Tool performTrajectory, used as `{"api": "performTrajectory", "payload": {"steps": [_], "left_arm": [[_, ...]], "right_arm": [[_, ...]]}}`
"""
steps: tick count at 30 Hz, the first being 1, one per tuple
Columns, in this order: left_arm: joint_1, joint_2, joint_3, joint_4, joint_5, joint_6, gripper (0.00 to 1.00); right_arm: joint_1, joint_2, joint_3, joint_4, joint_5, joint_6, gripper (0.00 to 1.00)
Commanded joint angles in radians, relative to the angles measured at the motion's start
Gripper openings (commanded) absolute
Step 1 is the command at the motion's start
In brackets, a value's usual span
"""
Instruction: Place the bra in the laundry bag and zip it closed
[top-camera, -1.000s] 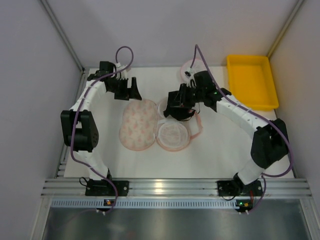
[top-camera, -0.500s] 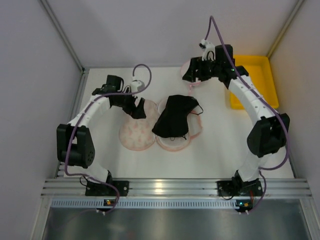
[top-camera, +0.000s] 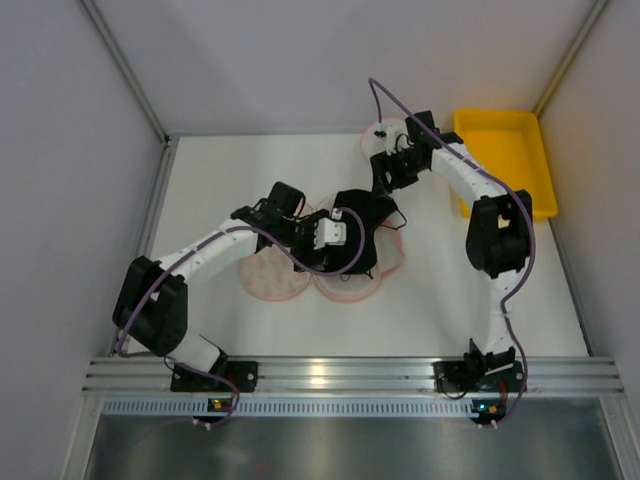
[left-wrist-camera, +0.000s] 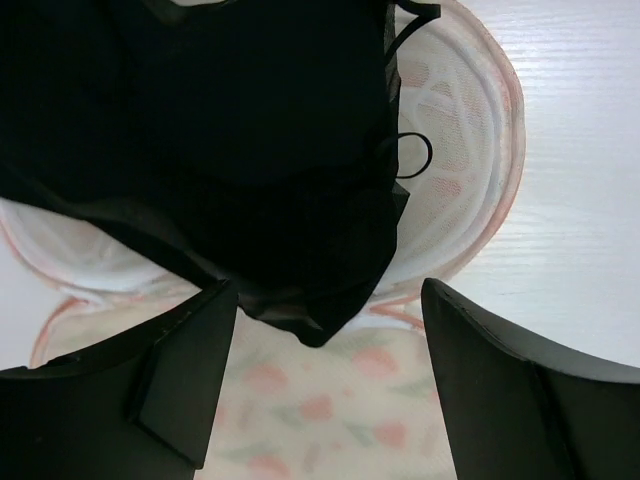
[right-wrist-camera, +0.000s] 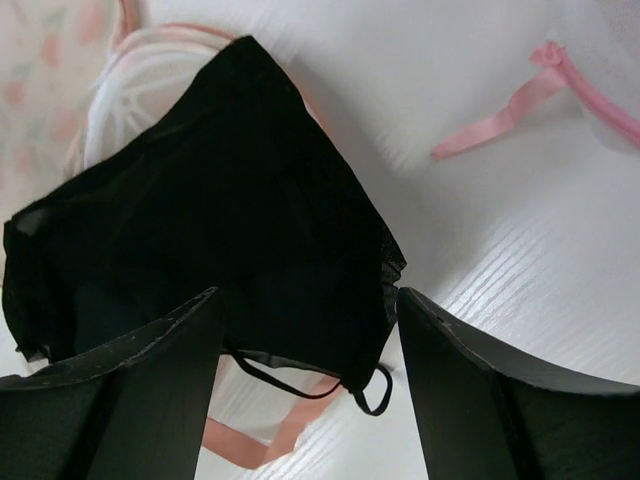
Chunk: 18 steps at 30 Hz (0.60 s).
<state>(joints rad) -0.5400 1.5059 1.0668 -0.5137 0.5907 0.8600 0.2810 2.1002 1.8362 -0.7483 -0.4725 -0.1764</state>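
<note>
The black bra (top-camera: 368, 225) lies spread over the right half of the open laundry bag (top-camera: 270, 280). A thin strap loops out past the bag's rim. My left gripper (top-camera: 335, 235) is open and empty, low over the bag beside the bra's near edge. In the left wrist view the bra (left-wrist-camera: 230, 150) fills the top, with the speckled mesh of the bag (left-wrist-camera: 320, 400) below between my fingers (left-wrist-camera: 190, 370). My right gripper (top-camera: 385, 180) is open and empty just behind the bra. In the right wrist view the bra (right-wrist-camera: 220, 200) lies ahead of the gripper (right-wrist-camera: 310, 300).
A yellow tray (top-camera: 505, 160) stands at the back right. A small white mesh disc (top-camera: 383, 132) with a pink cord (right-wrist-camera: 510, 110) lies behind the right gripper. Walls close in the table at left, back and right.
The right gripper let go of the bra onto the bag, swung to the back, then came back down near the bra. The left arm reached right, over the bag, to the bra.
</note>
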Motion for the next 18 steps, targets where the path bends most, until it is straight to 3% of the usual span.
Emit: {"api": "performTrajectory", "payload": {"steps": [1, 6, 10, 14, 17, 18], "left_arm": [[-0.041, 0.046, -0.008, 0.084, 0.003, 0.132, 0.81], [-0.083, 0.149, 0.015, 0.127, -0.038, 0.131, 0.81], [-0.086, 0.211, 0.057, 0.136, -0.071, 0.102, 0.74], [-0.086, 0.221, 0.067, 0.135, -0.080, 0.100, 0.40], [-0.086, 0.203, 0.062, 0.135, -0.081, 0.094, 0.26], [-0.087, 0.197, 0.062, 0.135, -0.081, 0.082, 0.14]], "right_arm": [[0.001, 0.003, 0.047, -0.029, -0.011, -0.060, 0.70], [0.001, 0.027, 0.046, -0.057, -0.025, -0.083, 0.71], [0.001, 0.075, 0.063, -0.071, -0.025, -0.103, 0.70], [0.000, 0.115, 0.098, -0.098, -0.052, -0.106, 0.60], [0.003, 0.130, 0.121, -0.105, -0.077, -0.098, 0.40], [0.001, 0.132, 0.129, -0.105, -0.081, -0.095, 0.28]]}}
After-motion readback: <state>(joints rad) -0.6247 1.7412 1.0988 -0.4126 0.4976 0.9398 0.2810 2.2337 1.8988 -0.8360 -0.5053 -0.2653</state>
